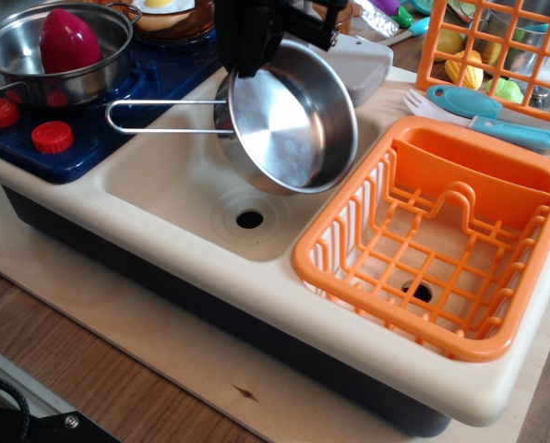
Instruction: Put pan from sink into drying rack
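The shiny steel pan (289, 120) hangs tilted above the cream-white sink (178, 185), its inside facing me and its wire-loop handle (160, 129) pointing left. My black gripper (250, 57) is shut on the pan's upper left rim and holds it clear of the basin. The drain hole (249, 219) shows below the pan. The orange drying rack (441, 231) stands to the right of the sink, and the pan's right edge is near the rack's left rim.
A deeper steel pot (58, 51) with a red toy in it sits on the blue stove (90, 111) at the left. A grey faucet (349, 55) stands behind the pan. A teal utensil (483, 111) and an orange lattice crate (496, 46) lie behind the rack.
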{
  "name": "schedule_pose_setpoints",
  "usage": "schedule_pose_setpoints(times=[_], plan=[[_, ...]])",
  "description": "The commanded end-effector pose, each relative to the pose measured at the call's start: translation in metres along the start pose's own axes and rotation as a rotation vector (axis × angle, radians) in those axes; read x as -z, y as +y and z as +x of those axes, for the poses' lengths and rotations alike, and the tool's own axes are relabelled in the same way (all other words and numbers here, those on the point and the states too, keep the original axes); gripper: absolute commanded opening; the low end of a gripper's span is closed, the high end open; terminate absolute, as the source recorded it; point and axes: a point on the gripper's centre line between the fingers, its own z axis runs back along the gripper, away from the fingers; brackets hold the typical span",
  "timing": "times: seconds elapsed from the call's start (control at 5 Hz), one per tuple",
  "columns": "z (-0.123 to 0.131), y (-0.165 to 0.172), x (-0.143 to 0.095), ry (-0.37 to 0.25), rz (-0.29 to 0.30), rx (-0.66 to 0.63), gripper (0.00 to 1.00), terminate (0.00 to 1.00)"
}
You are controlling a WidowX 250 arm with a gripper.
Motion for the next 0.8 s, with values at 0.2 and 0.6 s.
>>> schedule_pose_setpoints(times=[0.2,0.6], plan=[[0.002,-0.027,-0.064,-0.091,0.02,-0.024,0.0,0.0],[-0.044,-0.051,-0.031,-0.108,-0.181,-0.083,0.0,0.0]])
